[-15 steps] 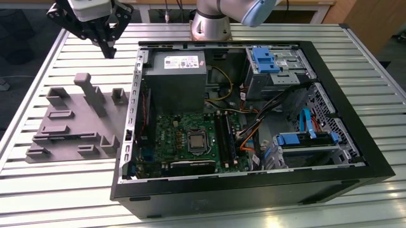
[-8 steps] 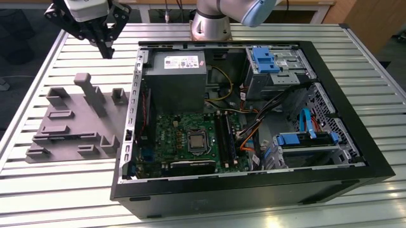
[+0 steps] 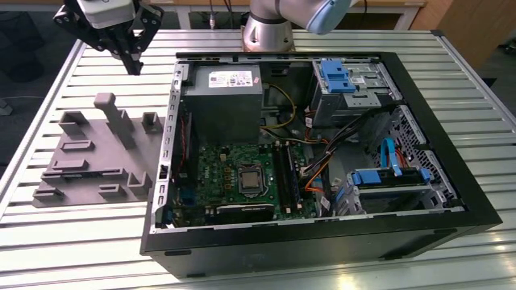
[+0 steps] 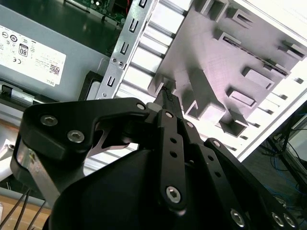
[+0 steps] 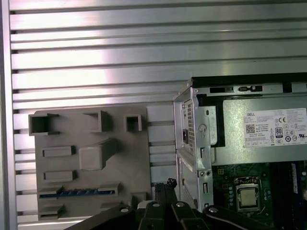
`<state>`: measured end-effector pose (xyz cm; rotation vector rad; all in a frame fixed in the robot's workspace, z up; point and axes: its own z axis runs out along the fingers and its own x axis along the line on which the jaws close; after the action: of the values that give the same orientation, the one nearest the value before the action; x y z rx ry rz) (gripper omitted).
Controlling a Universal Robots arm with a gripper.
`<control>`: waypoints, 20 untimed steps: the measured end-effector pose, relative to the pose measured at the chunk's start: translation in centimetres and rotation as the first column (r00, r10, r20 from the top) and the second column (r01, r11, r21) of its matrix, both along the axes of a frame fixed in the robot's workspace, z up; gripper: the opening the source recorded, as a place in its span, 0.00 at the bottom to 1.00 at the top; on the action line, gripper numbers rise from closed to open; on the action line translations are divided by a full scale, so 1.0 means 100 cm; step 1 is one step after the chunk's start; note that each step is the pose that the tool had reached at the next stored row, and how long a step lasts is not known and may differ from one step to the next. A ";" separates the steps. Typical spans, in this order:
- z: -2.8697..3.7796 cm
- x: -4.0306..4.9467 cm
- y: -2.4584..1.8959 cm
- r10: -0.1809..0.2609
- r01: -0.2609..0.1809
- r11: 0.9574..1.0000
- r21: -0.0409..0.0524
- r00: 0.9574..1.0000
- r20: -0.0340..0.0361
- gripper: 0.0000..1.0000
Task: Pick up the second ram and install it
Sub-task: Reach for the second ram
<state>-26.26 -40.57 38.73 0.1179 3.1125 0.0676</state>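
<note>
On the exterior view's left we see the gray tray [image 3: 89, 158], and in the first wrist view the ram [image 5: 76, 192] lies in one of its slots, while the claw [image 3: 135, 65] hangs above the tray, pinched closed on nothing, and the open computer [image 3: 322, 251] sits to the right.
</note>
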 end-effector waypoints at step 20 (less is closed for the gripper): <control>-0.0014 -0.0089 0.0000 0.000 0.000 1.000 0.000 1.000 0.000 0.13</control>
<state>-27.15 -40.57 38.60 0.1179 3.1125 0.0677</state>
